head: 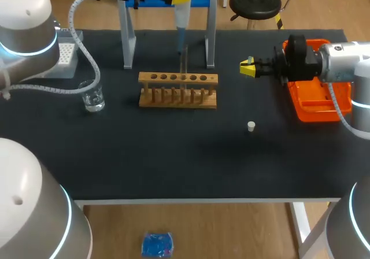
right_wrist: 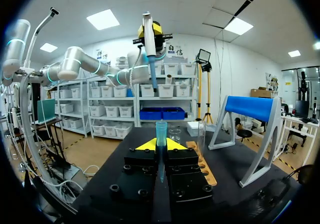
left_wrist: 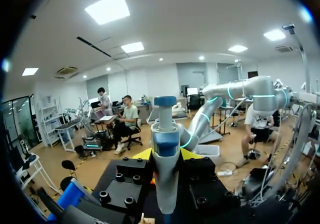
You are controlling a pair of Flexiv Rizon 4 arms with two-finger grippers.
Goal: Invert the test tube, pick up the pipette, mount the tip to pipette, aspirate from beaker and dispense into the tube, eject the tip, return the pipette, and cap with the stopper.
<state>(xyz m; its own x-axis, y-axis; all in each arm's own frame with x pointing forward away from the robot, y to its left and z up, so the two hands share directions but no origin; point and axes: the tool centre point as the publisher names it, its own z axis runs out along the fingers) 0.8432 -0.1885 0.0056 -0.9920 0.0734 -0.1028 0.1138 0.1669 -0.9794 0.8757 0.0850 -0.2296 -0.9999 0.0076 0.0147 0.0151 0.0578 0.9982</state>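
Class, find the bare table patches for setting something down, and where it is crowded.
Bare: the front strip between wooden rack and table edge, save the stopper; also between beaker and rack. Crowded: behind the rack, by the pipette.

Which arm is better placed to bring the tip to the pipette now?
Probably right: the right claw grips the blue tip, close to the rack. The left claw is occupied holding the pipette above it.

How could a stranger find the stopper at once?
Start at the wooden test tube rack on the black table. The stopper sits right of it, nearer the front edge. It is small, white, and stands alone on the bare surface.
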